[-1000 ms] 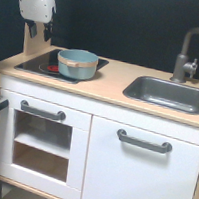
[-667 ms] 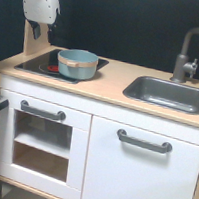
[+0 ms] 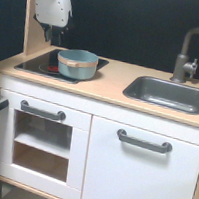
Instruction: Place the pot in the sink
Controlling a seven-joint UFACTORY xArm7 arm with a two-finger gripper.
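Judging by how things lie, the task has hardly begun: the pot point(image 3: 77, 64) sits on the black hob point(image 3: 38, 65), and the sink point(image 3: 164, 93) holds nothing that can be seen. Everything that matters is left to do, namely gripping the pot, lifting it clear of the hob, carrying it along the worktop point(image 3: 104, 89) and setting it down in the basin.

Taking the pot as the landmark, it stands upright at the hob's near corner on the exterior view's right, its tan rim band facing the camera and a short side handle just showing on that band. The sink lies well apart from it toward the exterior view's right, with a stretch of bare wood between them, and the tap point(image 3: 192, 54) rises behind the sink.

The pincer point(image 3: 49, 35) hangs above and behind the pot, off toward the exterior view's left, under the arm's white housing. It is apart from the pot, with open air between its dark tips and the rim. Whether the tips are spread or pressed together I cannot tell; they read only as a dark, blurred shape against the dark wall. It carries nothing.

My guess is that the next move calls for a shift toward the pot's rim and a descent onto it before any grip.
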